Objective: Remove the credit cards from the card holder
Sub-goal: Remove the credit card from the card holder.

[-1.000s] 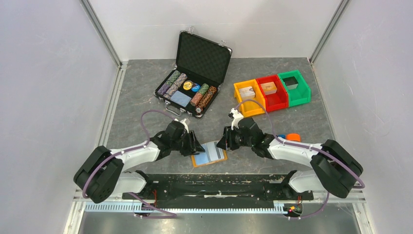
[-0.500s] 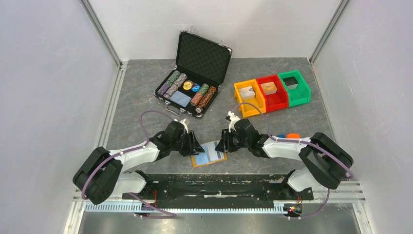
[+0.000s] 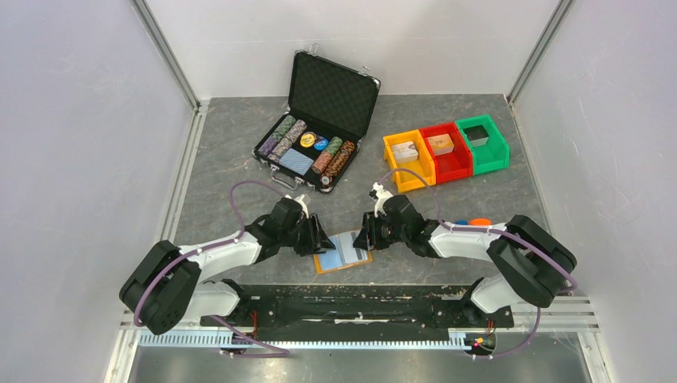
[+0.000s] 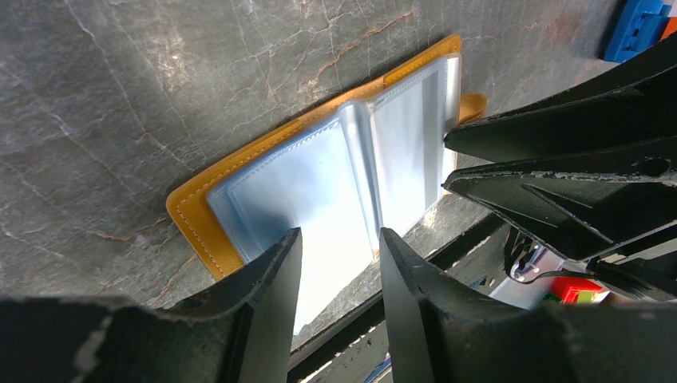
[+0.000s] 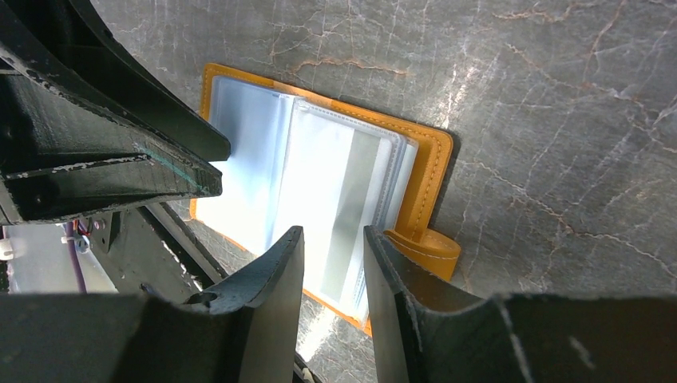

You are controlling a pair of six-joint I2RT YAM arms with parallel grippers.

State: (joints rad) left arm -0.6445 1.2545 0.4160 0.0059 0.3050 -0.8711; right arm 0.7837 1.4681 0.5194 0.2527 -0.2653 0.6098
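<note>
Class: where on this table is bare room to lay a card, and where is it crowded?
Bare: the table left of the chip case; the strip between case and card holder. Crowded at the holder, flanked by left gripper and right gripper.

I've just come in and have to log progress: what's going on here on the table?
The orange card holder lies spread open on the table, just in front of the arms' bases, with its clear sleeves facing up. The left gripper is over its left page and the right gripper over its right page, both with jaws parted and nothing between them. No card has been pulled out yet, and none lies loose beside the holder.
</note>
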